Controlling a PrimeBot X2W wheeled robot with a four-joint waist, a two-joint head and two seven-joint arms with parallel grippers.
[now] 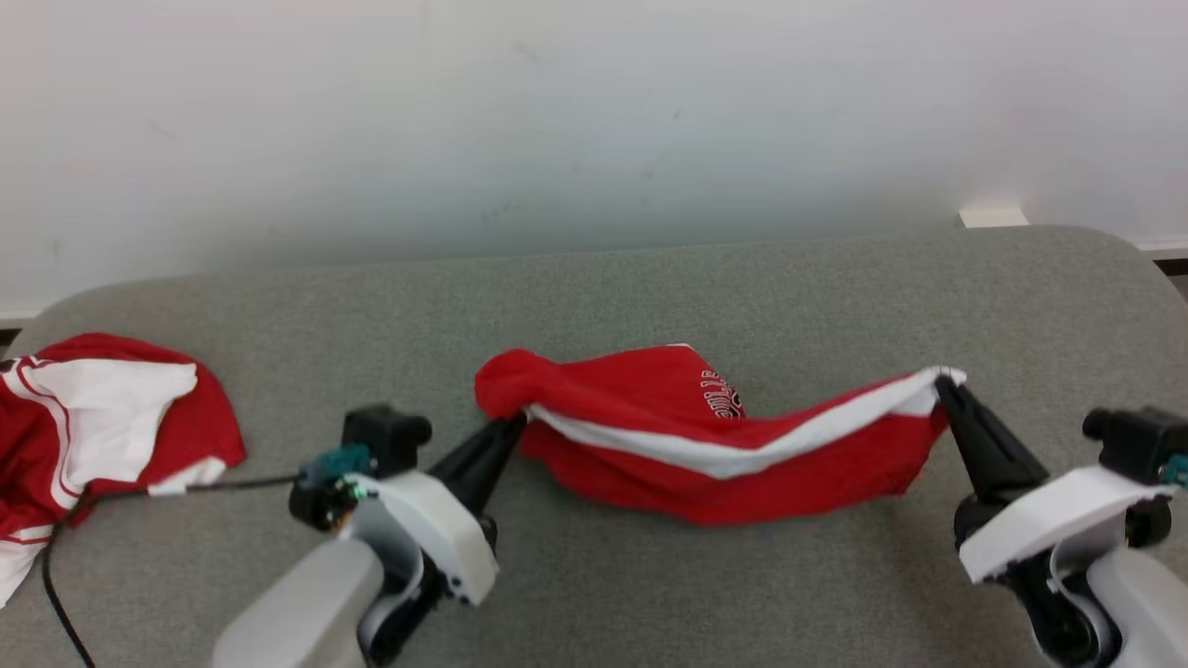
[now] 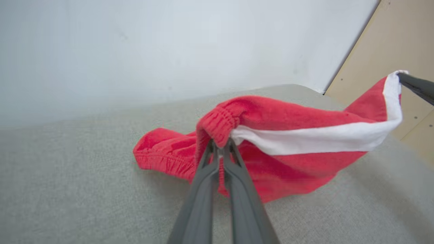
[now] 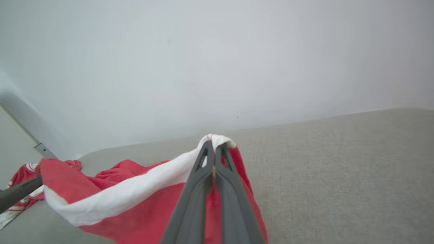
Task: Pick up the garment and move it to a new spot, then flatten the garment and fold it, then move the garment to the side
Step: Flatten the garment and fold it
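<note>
The grey top (image 1: 650, 594) lay under both my pincers. The garment (image 1: 705, 445), red with a white stripe, hung stretched between them. Its long axis ran straight from the left pincer (image 1: 515, 429) across to the right pincer (image 1: 945, 382). Its middle sagged below both tips and looked to rest on the top, and a bunched fold lay just beyond the left tips.

Neither arm was nearer, since each had one end. The left pincer was clenched on the gathered elastic hem, and the right pincer was clenched on the white-edged corner, which it carried a little higher. I judged the coming lift would turn on that span: both ends needed to rise together along the axis, or the slack middle would drag.

A second garment (image 1: 102, 417), red and white, sat crumpled well outboard of the left pincer, apart from it. A black cable (image 1: 56, 575) trailed from the left wrist toward that heap.

My count was one top, two garments, two pincers and one cable.
</note>
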